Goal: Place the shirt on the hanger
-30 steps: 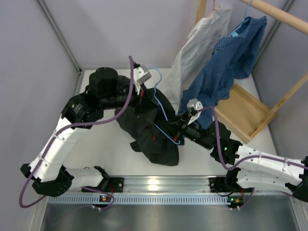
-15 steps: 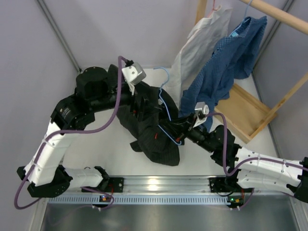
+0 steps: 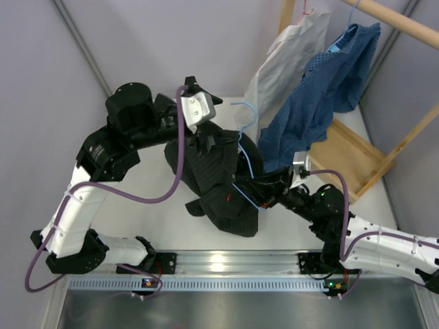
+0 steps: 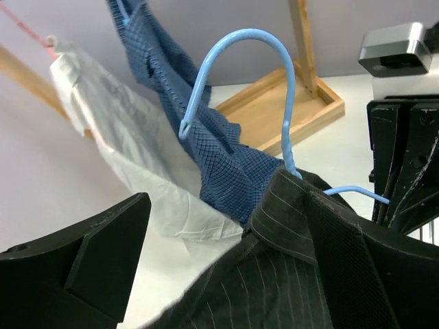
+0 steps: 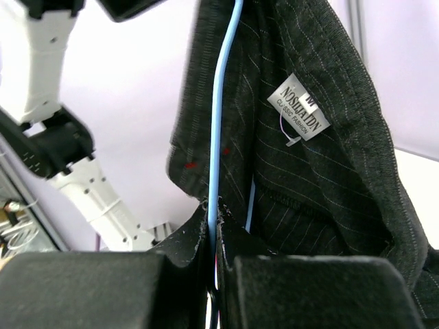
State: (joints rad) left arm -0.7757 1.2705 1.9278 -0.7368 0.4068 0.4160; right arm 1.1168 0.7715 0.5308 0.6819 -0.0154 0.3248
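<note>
The left gripper (image 4: 226, 226) stood at the upper left of the black pinstriped long-sleeved collared shirt (image 3: 219, 185), jaws wide apart and gripping nothing, the collar just before them. The shirt hung bunched, its lower folds resting on the white table (image 3: 151, 205). The thin light-blue wire hanger (image 4: 291, 103) ran inside the shirt, its curved hook poking out of the collar. At the shirt's right side, the right gripper (image 5: 214, 226) was clamped on the hanger's wire, near the shirt's white neck label (image 5: 300, 110). Right of the shirt hung a white cloth shirt (image 3: 274, 75) and a blue dotted shirt (image 3: 322, 82).
</note>
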